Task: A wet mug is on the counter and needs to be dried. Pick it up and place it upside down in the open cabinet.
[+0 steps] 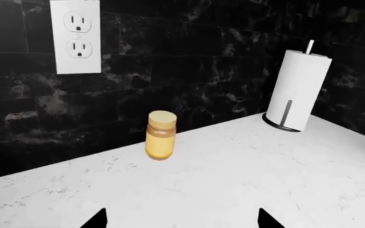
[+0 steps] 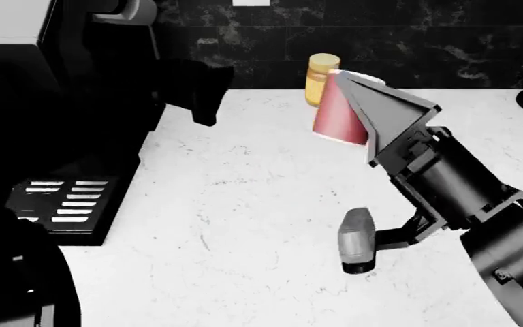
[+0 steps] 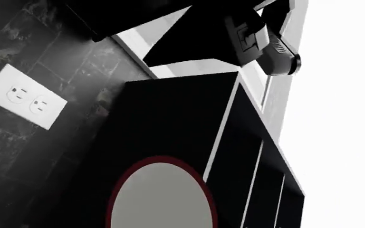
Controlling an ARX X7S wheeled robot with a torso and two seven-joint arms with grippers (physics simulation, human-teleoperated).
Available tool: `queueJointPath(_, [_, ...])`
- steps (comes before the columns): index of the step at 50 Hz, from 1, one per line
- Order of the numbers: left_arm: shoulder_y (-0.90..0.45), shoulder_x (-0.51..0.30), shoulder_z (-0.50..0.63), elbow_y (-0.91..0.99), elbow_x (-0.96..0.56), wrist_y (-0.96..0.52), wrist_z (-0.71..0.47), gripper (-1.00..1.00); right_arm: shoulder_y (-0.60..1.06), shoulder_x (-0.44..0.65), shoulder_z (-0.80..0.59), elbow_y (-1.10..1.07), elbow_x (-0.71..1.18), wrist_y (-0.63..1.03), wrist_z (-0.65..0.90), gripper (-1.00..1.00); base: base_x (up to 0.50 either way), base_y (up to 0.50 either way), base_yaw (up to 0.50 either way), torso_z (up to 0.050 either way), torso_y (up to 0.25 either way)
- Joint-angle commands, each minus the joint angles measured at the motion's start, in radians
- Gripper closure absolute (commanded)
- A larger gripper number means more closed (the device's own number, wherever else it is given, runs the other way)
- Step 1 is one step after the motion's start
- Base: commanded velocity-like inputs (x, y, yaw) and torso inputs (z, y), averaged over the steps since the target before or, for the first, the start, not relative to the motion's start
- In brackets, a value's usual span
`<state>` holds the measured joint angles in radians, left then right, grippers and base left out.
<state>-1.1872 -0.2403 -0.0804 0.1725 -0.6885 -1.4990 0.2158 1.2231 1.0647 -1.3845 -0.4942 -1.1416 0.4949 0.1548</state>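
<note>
Head view shows the small red cylindrical mug [image 2: 339, 116] lifted above the white stone-look worktop [image 2: 261, 204], tilted, with its white inside turned toward the far wall. It is held at the tip of the right gripper [image 2: 370, 119], whose dark fingers [image 2: 384, 109] are clamped on its right side. From the right wrist view the mug's red rim and pale interior [image 3: 162, 197] fill the near part of the picture, facing a dark open cabinet [image 3: 189, 128] and a white wall outlet [image 3: 23, 97] on black marbled tile.

Just behind the mug, by the far wall, stands a yellow jar with a tan lid [image 2: 321, 78], upright on the worktop. A white paper towel roll [image 1: 296, 90] on a dark stand sits further right.

Only two dark tips of the left gripper [image 1: 181, 221] show, set well apart with nothing between them, above bare worktop near the jar.
</note>
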Motion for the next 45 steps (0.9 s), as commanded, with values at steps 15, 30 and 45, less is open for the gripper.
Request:
queueJointPath(15, [0.046,-0.259,0.076,0.043,-0.975,-0.041,-0.326,-1.0,0.071,0.026,-0.049,0.063,-0.29,-0.084,0.072,1.0,0.0,0.0,0.0,0.0,0.0])
queueJointPath(30, [0.114,-0.303,0.09,0.111,-0.944,0.018,-0.182,-1.0,0.103,0.029,0.02,-0.003,-0.159,-0.047,0.096,1.0,0.0,0.0,0.0,0.0,0.0])
queueJointPath(45, [0.041,-0.31,0.095,0.04,-1.035,0.072,-0.27,-1.0,-0.007,0.034,-0.028,-0.07,-0.215,-0.012,0.17,1.0,0.0,0.0,0.0,0.0,0.0])
